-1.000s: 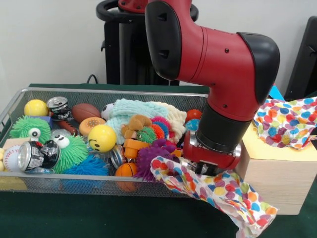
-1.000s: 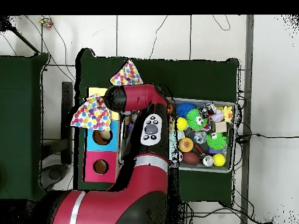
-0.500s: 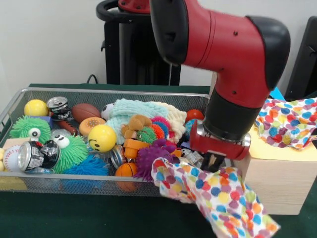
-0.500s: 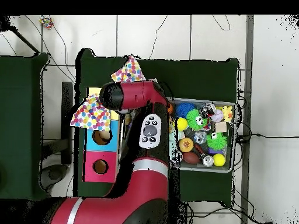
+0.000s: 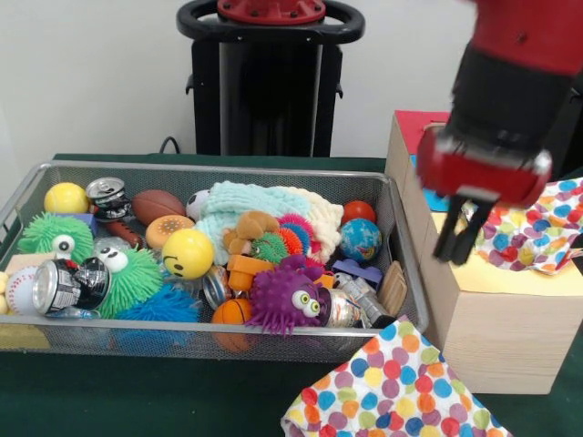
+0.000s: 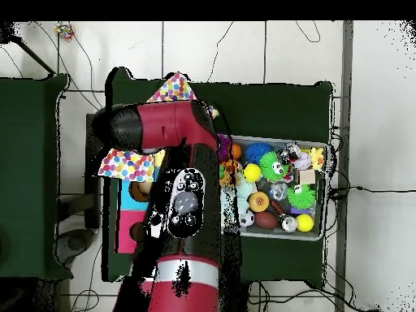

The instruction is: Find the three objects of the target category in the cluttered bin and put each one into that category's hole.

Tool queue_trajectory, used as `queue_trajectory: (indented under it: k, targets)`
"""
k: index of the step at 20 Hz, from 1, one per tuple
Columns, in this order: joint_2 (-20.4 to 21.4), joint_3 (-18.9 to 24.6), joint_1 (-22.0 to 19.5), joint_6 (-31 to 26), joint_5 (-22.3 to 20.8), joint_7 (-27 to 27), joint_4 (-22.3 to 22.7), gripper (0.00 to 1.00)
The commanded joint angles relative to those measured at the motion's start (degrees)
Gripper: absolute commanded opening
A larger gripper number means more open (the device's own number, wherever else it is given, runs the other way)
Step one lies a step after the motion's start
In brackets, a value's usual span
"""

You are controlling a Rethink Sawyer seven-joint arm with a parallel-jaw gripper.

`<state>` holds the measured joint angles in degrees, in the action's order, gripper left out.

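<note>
Fingers [image 5: 453, 238] of the Sawyer's gripper [image 5: 458, 238] hang dark and close together over the wooden box [image 5: 499, 332] at the right of the front view, with nothing visibly between them; whether a gap remains cannot be told. The red gripper body sits above them, the black and red arm [image 5: 515, 73] rising out of the top right corner. Seen from overhead, the arm [image 6: 175, 154] sweeps across the box, hiding most of its coloured top.

One polka-dot cloth [image 5: 396, 391] lies on the green table [image 5: 137, 396] in the near foreground, just in front of the bin's right corner and touching nothing held. A second polka-dot cloth [image 5: 533, 223] is draped on the box's top at the far right, over a yellow panel [image 5: 510, 276]. Overhead, the two cloths appear at the box's edges [image 6: 175, 88] [image 6: 128, 165].

Left of the box, the wire mesh bin [image 5: 55, 341] holds the clutter: a purple spiky toy with eyes [image 5: 287, 300] near the front wall, a yellow smiley ball [image 5: 188, 252], a green fuzzy creature [image 5: 127, 278], a crushed can [image 5: 68, 285], an orange basketball [image 5: 231, 312], a globe ball [image 5: 361, 239], a brown football [image 5: 157, 205] and a pale knitted cloth [image 5: 260, 208] toward the far side.
</note>
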<state>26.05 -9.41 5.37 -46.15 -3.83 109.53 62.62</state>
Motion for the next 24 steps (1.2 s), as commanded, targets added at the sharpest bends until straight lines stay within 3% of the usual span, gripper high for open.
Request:
queue_trajectory:
  k: [1,6,10,15,24]
  targets:
    - [9.12,4.13,0.41,-10.23,2.03,0.43,7.32,0.0]
    - [9.33,4.71,0.73,-6.15,2.64,2.57,10.71,0.0]
    - [4.91,6.84,-1.02,-2.24,3.38,3.32,11.18,0.0]
    - [-0.29,6.57,-1.63,-8.66,1.92,1.56,5.69,0.0]
    - [-6.96,4.04,-0.54,-5.12,0.3,4.55,-0.9,0.0]
